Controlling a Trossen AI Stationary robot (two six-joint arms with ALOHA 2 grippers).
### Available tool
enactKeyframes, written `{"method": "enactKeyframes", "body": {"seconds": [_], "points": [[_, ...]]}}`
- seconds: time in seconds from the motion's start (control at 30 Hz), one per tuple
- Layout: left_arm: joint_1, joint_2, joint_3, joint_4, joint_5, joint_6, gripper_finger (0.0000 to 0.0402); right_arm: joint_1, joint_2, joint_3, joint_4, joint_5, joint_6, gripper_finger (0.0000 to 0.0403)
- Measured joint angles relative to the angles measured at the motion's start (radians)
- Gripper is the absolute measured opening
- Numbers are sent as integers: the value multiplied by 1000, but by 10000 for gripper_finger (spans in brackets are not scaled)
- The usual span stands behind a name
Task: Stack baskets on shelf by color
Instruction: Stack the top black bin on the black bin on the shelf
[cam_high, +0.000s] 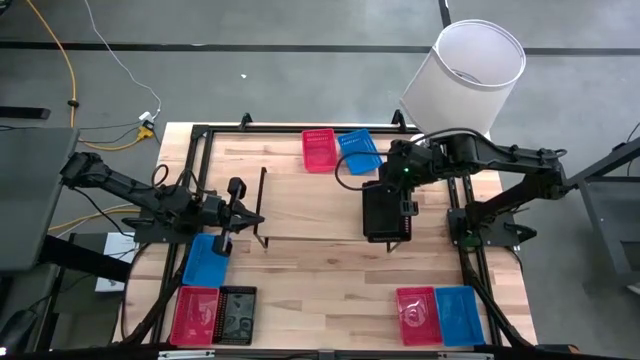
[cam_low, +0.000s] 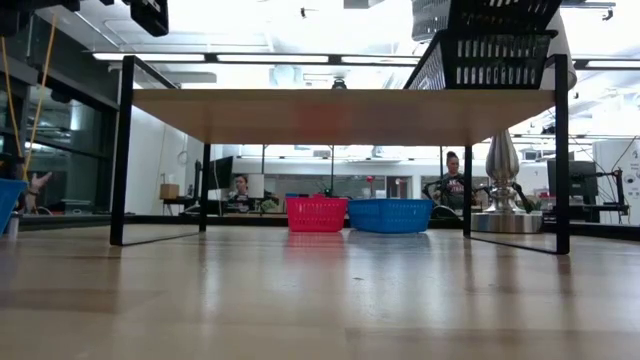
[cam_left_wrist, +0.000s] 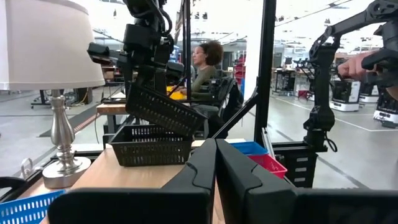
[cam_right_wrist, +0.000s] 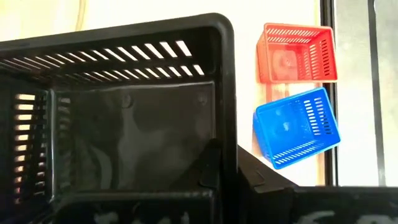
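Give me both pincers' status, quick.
Left pincer: shut, empty, beside the shelf.
Right pincer: shut on a black basket, tilted over another black basket.

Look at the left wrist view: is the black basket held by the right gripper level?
No: the held black basket tilts above another black basket on the shelf.

A light wooden table (cam_high: 330, 270) with a black metal frame carries a low light-wood shelf on thin black wire legs (cam_low: 340, 112), with a black perforated plastic basket (cam_left_wrist: 151, 144) on its top. On the table lie a red (cam_high: 318, 149) and a blue basket (cam_high: 358, 152) at the far edge, a blue (cam_high: 206, 260), red (cam_high: 194, 315) and black basket (cam_high: 237, 314) near-left, and a red (cam_high: 416, 314) and blue one (cam_high: 458, 314) near-right
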Motion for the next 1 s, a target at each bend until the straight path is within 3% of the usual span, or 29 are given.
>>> {"method": "enactKeyframes", "body": {"seconds": [0.6,1.0], "points": [[0,0,0,-3,-3,0,1,0,79,-1,-15,5,-38,0],[0,0,0,-4,-3,0,1,1,79,-1,-18,-4,46,15]]}}
